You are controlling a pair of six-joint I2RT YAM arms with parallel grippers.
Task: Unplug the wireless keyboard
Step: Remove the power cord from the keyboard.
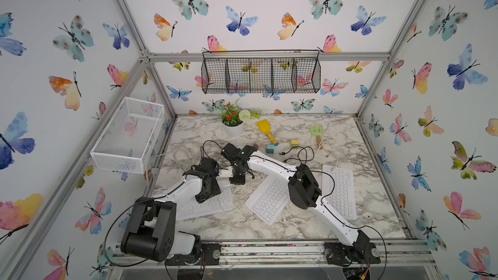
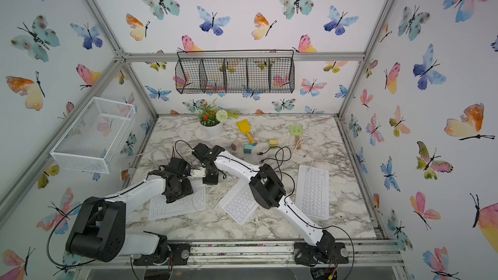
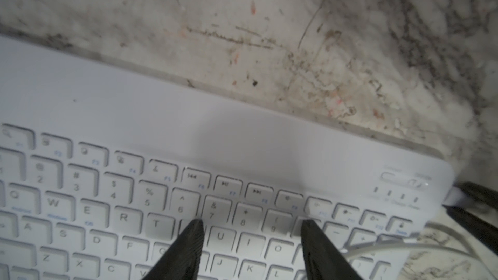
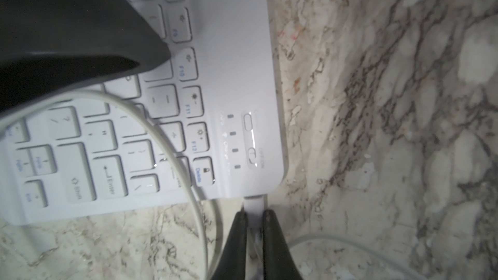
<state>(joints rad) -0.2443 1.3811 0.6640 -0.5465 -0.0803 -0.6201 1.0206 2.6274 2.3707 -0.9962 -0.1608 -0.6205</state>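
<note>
In a top view, bare grey-veined marble tabletop (image 1: 296,227) lies open along its lower edge and far right. Mid-frame is crowded: three flat white plastic keyboards (image 1: 340,192), looping black cables (image 1: 288,151), two white-and-black robot arms (image 1: 272,164). A white-potted plant (image 1: 234,127) blocks upper centre.

Matt white plastic keyboard (image 3: 188,119), scuffed marble-look tabletop (image 3: 269,9)

Both top views, side by side, look steeply down from high up in front of the keyboard (image 1: 207,207) and show nearly the same whole scene. Both wrist views sit close above the keyboard and share its corner with the plug (image 4: 253,206).
</note>
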